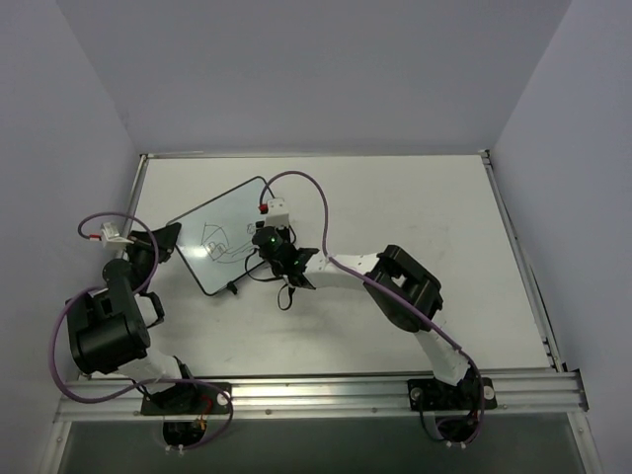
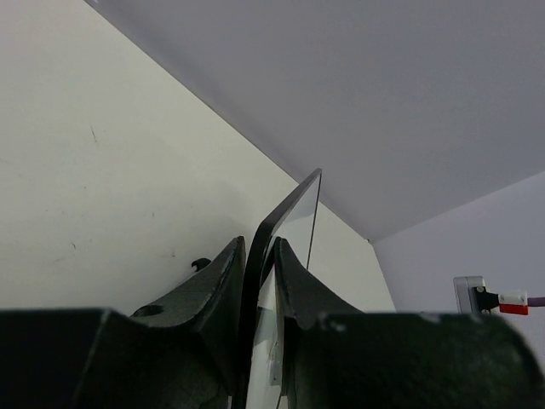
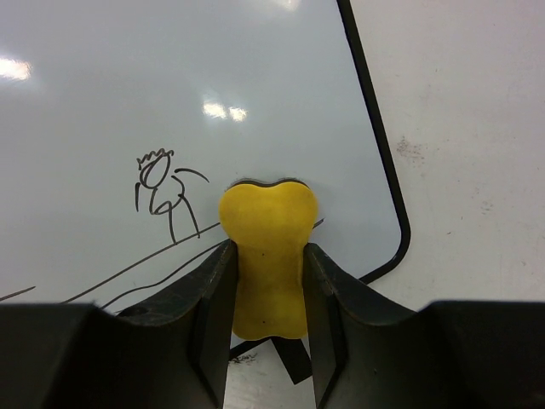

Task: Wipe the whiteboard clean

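The whiteboard (image 1: pixel 219 237) lies tilted at the table's left middle, white with a thin black rim and a thin black line drawing (image 1: pixel 219 240). My left gripper (image 1: pixel 166 240) is shut on its left edge; the left wrist view shows the black rim (image 2: pixel 281 223) edge-on between my fingers (image 2: pixel 213 290). My right gripper (image 1: pixel 265 247) is shut on the small yellow eraser (image 3: pixel 266 256), whose head rests on the board's surface (image 3: pixel 128 102) near its right corner, just right of the drawn figure (image 3: pixel 162 187).
A black foot of the board (image 3: pixel 294 362) shows below the eraser. Grey walls enclose the table (image 1: pixel 415 217) on three sides. Purple cables (image 1: pixel 306 183) loop over both arms. A metal rail (image 1: pixel 395 390) runs along the near edge.
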Motion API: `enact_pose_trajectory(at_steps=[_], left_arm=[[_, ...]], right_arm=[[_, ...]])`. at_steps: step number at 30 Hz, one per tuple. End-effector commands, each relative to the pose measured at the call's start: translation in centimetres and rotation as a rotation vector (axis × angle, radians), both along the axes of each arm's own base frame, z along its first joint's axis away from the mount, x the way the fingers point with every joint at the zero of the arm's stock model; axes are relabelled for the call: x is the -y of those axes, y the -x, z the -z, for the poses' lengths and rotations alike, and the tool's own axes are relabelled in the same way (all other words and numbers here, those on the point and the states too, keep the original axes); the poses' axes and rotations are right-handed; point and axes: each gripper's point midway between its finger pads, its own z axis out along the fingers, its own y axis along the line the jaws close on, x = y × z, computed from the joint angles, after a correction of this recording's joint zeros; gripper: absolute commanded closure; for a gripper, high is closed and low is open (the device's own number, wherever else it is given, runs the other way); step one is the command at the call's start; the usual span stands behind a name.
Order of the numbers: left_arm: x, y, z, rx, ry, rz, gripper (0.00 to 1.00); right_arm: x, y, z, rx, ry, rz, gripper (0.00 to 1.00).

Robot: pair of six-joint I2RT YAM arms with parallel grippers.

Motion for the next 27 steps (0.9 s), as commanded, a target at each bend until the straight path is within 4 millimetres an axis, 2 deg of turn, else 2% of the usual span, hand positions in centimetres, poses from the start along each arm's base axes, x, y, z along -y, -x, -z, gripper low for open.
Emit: enact_pose_trajectory(at_steps=[1, 2, 6, 15, 19, 20, 27], left_arm=[[0.0, 1.0, 1.3, -0.037, -0.044, -0.019, 0.98], [-0.1, 1.0, 1.7, -0.06, -0.042, -0.032, 0.98], [-0.4, 1.6, 1.0, -0.054, -0.088, -0.064, 0.98], [-0.7, 2.0, 1.1, -0.108, -0.12, -0.09, 0.98], [0.1, 2.5, 1.2, -0.125, -0.124, -0.09, 0.98], [0.1, 2.7, 2.0, -0.165, -0.116, -0.097, 0.98], [1.5, 4.1, 1.5, -0.181, -0.179, -0.11, 0.98]], right_arm=[[0.9, 0.6, 2.6, -0.066, 0.035, -0.028, 0.98], [1.2, 0.1, 2.3, -0.062, 0.03, -0.015, 0.98], [1.9, -0.9, 1.9, -0.051, 0.009, 0.014, 0.99], [3.9, -3.1, 1.8, -0.063, -0.014, 0.063, 0.99], [3.6, -3.2, 1.4, -0.062, -0.029, 0.055, 0.99], [3.5, -3.2, 1.4, -0.064, -0.032, 0.053, 0.99], [2.6, -3.3, 1.8, -0.071, -0.057, 0.031, 1.0]])
